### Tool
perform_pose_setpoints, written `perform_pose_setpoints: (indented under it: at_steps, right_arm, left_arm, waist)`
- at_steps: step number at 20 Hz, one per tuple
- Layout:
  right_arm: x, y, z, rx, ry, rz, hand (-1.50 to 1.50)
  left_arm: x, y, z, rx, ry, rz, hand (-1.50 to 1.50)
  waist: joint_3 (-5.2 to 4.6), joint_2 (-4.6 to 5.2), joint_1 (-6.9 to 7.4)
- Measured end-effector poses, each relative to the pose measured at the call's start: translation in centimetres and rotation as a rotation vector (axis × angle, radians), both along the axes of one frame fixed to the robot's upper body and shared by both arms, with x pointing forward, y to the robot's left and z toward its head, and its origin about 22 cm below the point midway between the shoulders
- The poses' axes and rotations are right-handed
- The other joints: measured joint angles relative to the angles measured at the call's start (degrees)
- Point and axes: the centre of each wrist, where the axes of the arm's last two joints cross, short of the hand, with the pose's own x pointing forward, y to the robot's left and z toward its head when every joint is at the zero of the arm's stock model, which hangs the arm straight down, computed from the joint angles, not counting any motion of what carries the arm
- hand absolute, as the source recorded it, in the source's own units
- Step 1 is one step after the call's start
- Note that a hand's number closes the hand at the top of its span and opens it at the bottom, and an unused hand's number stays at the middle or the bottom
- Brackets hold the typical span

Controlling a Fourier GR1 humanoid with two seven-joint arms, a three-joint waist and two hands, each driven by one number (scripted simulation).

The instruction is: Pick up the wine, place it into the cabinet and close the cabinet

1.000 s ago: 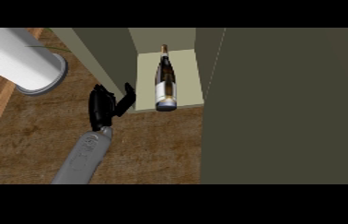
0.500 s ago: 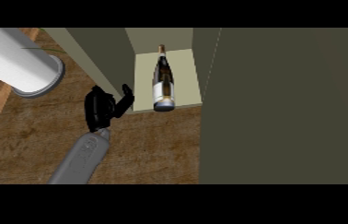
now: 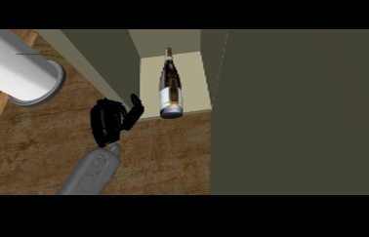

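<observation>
The wine bottle [image 3: 171,87] lies on its side inside the cabinet [image 3: 193,60], on its pale shelf, dark glass with a light label. My left hand [image 3: 110,120] hangs over the wooden counter just left of the cabinet's opening, fingers relaxed, holding nothing, apart from the bottle. The cabinet's olive door [image 3: 288,114] fills the right of the view and partly covers the opening's right edge. My right hand does not show.
A white cylinder [image 3: 27,77] lies at the left, over the counter's edge. The cabinet's left side panel [image 3: 97,60] stands just behind my left hand. Brown wooden counter [image 3: 162,158] spreads below.
The view has shifted slightly, so the cabinet and bottle sit a little more to the left. My left hand has edged down.
</observation>
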Motion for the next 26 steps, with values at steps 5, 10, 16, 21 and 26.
perform_pose_setpoints:
  at_steps: [5,10,16,21,26]
  right_arm:
    - [0.03,-0.01,-0.04,0.001,0.002,0.004,-1.50]
    - [0.09,-0.03,-0.03,0.000,0.003,0.008,-1.50]
    - [0.24,-0.05,-0.12,-0.004,-0.001,0.018,-1.50]
    - [0.26,-0.07,-0.23,-0.003,0.001,0.023,-1.50]
    - [0.30,-0.02,-0.23,0.000,0.003,0.029,-1.50]
  left_arm:
    - [-0.12,-0.22,-0.24,0.033,0.015,0.035,1.50]
    - [-0.30,-0.50,-0.44,0.067,0.006,0.067,-1.50]
    - [-0.45,-0.26,-0.48,0.106,0.021,0.085,-1.50]
    - [-0.61,-0.47,-0.47,0.114,0.049,0.093,-1.50]
    - [-0.74,-0.97,-0.25,0.090,0.074,0.103,-1.50]
  waist:
    - [0.21,0.08,-0.35]
    - [0.22,0.10,-0.38]
    - [0.31,0.11,-0.82]
    - [0.33,0.09,-0.91]
    - [0.19,0.21,-0.66]
